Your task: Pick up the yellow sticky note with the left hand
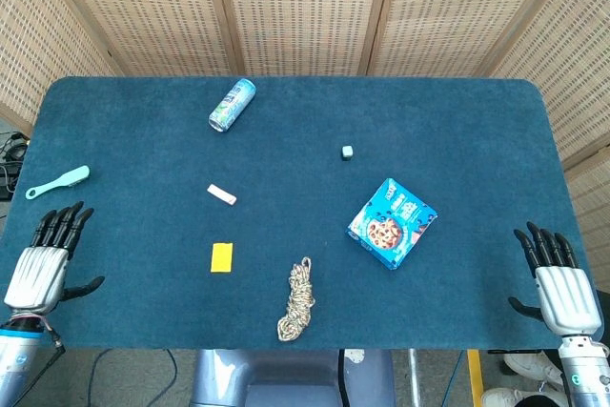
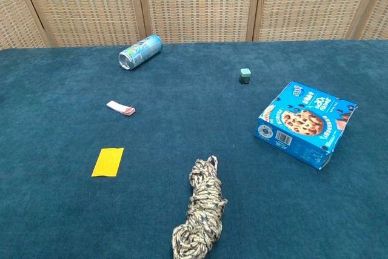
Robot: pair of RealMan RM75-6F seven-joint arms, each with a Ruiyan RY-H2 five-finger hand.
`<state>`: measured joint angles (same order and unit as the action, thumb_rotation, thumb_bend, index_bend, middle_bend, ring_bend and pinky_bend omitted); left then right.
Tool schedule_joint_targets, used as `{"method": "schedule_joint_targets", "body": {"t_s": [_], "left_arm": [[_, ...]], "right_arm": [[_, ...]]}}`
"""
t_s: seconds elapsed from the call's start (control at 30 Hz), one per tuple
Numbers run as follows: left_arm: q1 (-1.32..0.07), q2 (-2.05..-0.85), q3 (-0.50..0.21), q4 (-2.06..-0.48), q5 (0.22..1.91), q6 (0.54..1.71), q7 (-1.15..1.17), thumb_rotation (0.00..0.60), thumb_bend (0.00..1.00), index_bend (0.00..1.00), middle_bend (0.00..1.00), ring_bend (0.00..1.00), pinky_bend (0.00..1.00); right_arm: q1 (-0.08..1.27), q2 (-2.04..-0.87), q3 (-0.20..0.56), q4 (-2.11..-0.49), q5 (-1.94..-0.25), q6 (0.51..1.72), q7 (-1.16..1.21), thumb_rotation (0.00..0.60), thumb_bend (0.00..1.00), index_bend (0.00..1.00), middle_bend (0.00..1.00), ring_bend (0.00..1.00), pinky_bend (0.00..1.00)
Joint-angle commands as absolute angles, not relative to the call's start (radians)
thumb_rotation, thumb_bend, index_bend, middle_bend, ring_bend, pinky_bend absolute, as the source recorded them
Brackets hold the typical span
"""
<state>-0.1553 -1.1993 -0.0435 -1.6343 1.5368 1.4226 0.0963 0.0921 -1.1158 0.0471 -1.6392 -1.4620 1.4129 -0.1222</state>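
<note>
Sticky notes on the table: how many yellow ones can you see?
1. The yellow sticky note lies flat near the front-left of the table, left of the rope coil and below the small pink eraser. Nothing appears to hide another.

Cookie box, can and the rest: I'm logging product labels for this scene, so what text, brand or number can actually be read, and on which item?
Cookie box: white print on the blue lid and a label on the side, all too small and blurred to read.
Can: printed pattern, no legible word.
Yellow sticky note: blank.
Pink-and-white eraser-like piece: no text visible.
</note>
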Motion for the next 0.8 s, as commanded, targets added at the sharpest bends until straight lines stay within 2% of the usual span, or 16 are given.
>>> {"method": "schedule_joint_targets", "body": {"t_s": [0.03,0.3,0.5,0.6,0.8], "left_arm": [[-0.207,-1.230,-0.048,-1.663,1.535,1.349,0.152,0.600,0.17,0.00,0.00,0.00,0.00],[-0.312,-1.339,-0.071,-1.655,1.475,1.193,0.278,0.600,0.19,0.00,0.00,0.00,0.00],[-0.373,-1.438,-0.097,-1.632,1.389,1.110,0.364,0.600,0.26,0.00,0.00,0.00,0.00],[-0.397,-1.483,-0.104,-1.617,1.363,1.091,0.415,0.600,0.33,0.00,0.00,0.00,0.00],[-0.436,-1.563,-0.107,-1.587,1.298,1.058,0.515,0.600,0.33,0.00,0.00,0.00,0.00]], "right_arm": [[0.093,-1.115,0.047,-1.640,-1.461,1.411,-0.121,0.600,0.00,0.00,0.00,0.00,0.00],[0.094,-1.111,0.050,-1.637,-1.453,1.405,-0.102,0.600,0.00,0.00,0.00,0.00,0.00],[0.096,-1.107,0.051,-1.636,-1.454,1.401,-0.085,0.600,0.00,0.00,0.00,0.00,0.00],[0.096,-1.105,0.051,-1.635,-1.455,1.402,-0.076,0.600,0.00,0.00,0.00,0.00,0.00],[0.095,-1.097,0.050,-1.633,-1.455,1.400,-0.048,0.600,0.00,0.00,0.00,0.00,0.00]]}}
